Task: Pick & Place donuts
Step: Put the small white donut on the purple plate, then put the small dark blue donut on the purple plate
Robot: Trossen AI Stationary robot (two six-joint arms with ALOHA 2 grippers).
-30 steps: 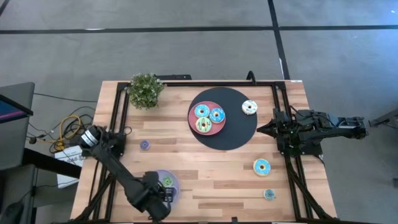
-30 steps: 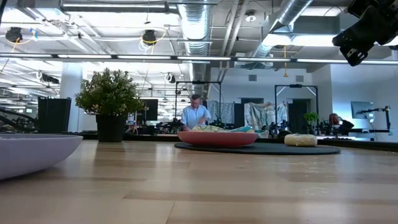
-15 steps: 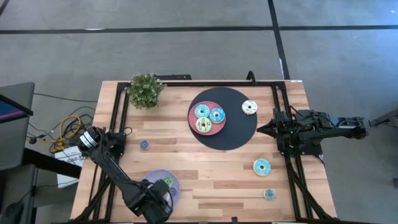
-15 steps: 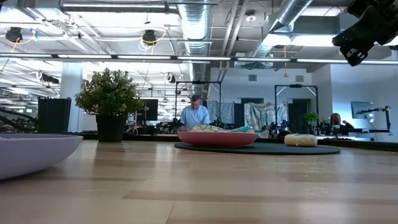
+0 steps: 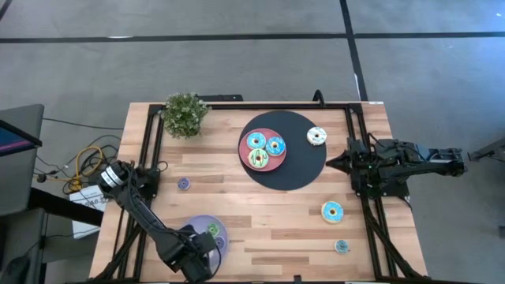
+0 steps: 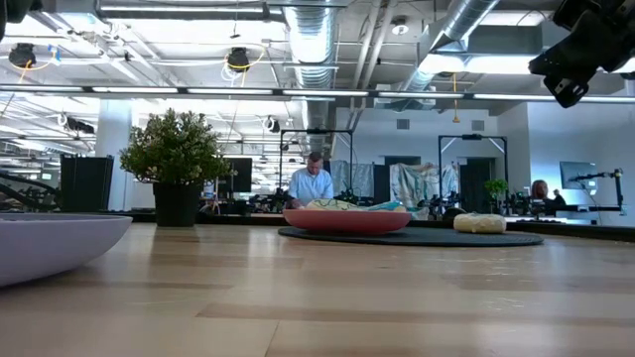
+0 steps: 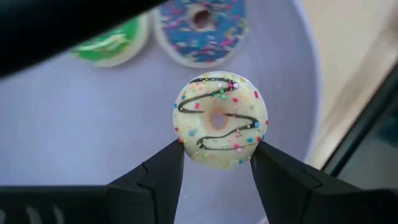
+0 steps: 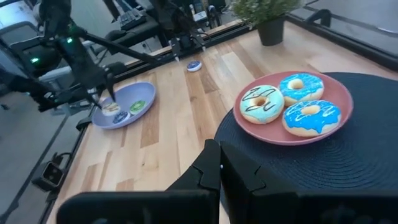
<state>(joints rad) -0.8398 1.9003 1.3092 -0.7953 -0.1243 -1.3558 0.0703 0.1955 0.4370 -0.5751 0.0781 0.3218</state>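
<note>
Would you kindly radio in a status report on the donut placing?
Left hand gripping small cream donut over lavender plate. Right hand shut, parked at table's right edge. Nothing in the way.

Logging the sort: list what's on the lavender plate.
Lavender plate: green donut, blue donut, and a cream donut between the left gripper's fingers. The arm hides part of the plate.

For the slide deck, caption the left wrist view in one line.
Left gripper pinches a small cream donut over the lavender plate, where a green donut and a blue donut already lie.
</note>
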